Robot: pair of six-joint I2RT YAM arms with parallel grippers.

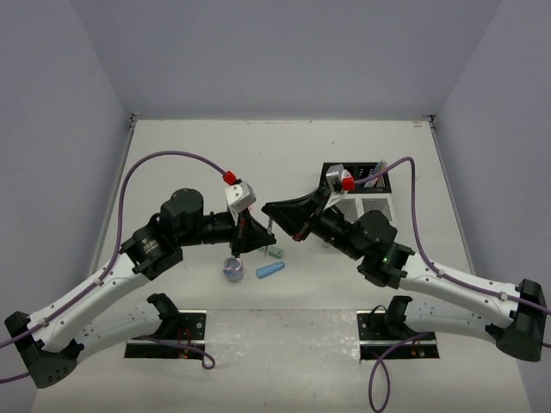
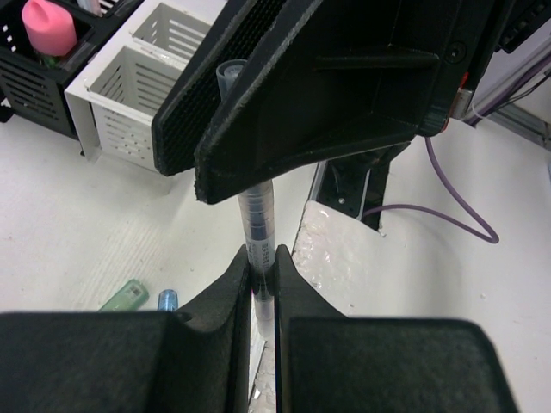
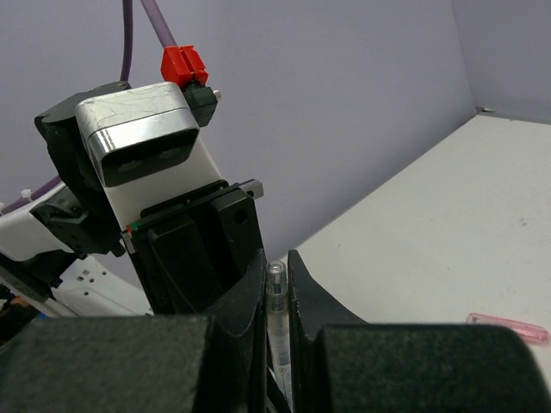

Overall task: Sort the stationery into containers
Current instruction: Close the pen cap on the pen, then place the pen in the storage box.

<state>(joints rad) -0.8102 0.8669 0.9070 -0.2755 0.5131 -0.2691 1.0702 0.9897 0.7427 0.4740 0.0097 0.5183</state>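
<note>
**Two grippers on one pen above the middle of the table**

The left gripper was closed narrowly on the lower part of a clear pen, which stood roughly upright in the air. The right gripper was pinched onto the same barrel higher up, near the cap end. The two sets of fingers sat very close together, so this looked like a handover – probably toward the right arm, which was nearer the boxes.

The pen hung over the middle of the table, somewhat toward the near edge. Below it lay a mint capsule, a blue capsule and a blue-grey roll, all unsorted. A pink pen also lay loose on the table. The white container and the black container stood side by side toward the right edge, well apart from the pen, and a pink piece stood in the black one.

The main risk was the double grip. If either arm pulled away while both were clamped, the thin, smooth barrel could bend, twist in the pads or flick out. If the left let go before the right had a firm hold, the pen could slide down and drop among the capsules. With the fingers so close, a careless retreat could knock one gripper against the other – and tilt the pen, which would make lowering it into a narrow compartment harder.
</note>
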